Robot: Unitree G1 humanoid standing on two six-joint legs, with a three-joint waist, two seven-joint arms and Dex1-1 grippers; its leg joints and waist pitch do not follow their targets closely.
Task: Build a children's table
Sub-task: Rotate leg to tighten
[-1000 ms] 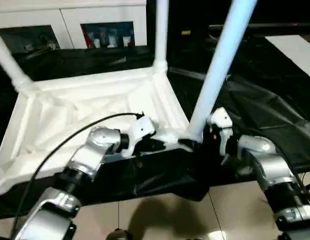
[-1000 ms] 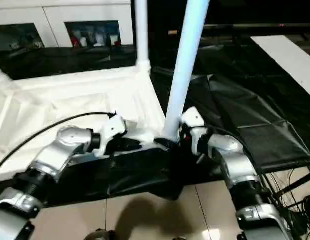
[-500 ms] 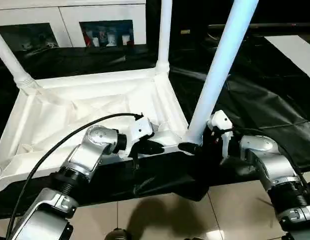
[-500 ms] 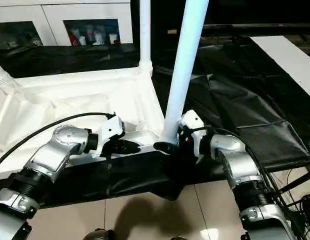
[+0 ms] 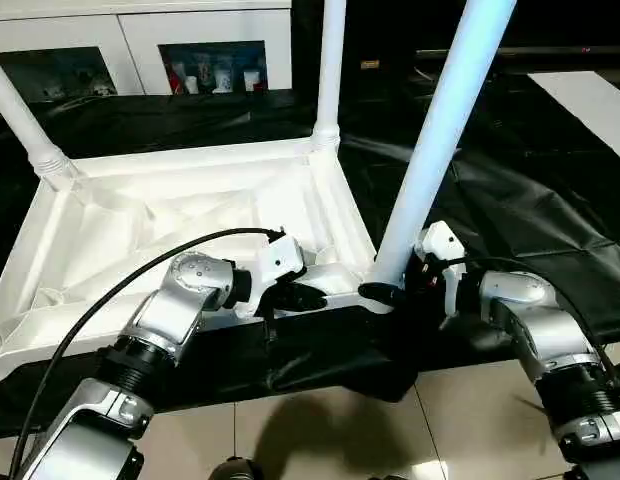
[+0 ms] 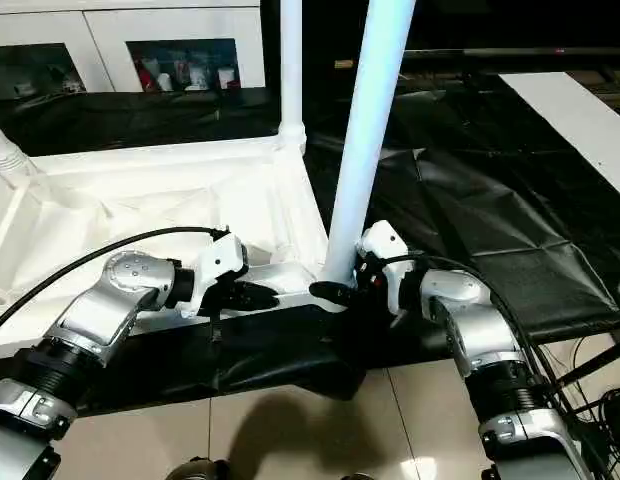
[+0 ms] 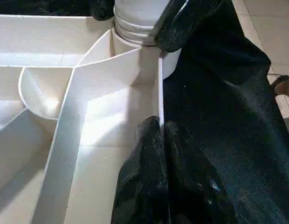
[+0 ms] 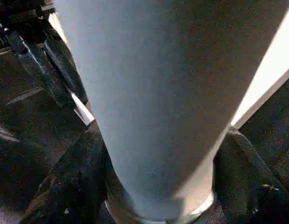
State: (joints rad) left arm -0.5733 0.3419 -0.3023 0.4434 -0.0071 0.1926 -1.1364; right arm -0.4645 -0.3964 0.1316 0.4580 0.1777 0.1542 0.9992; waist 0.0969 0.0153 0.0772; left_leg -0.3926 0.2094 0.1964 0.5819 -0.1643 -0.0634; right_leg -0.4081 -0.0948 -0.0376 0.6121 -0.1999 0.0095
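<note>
I saw the upturned white plastic ribbed table top [image 5: 170,215] lying on black sheeting [image 5: 510,200], with a white glass-fronted cabinet [image 5: 140,45] beyond it. My left fingers [image 7: 156,154] were pressed together at its near rim. My right fingers [image 8: 74,186] straddled the near-corner white tapered tubular leg [image 5: 435,140], which blocked that wrist's sight; I couldn't tell whether they gripped it.

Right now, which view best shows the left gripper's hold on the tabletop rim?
Left wrist view: the left gripper is shut on the thin rim of the tabletop, beside the near leg's socket. Head views show that gripper at the rim side-on. Right wrist view shows the leg between fingers.
</note>
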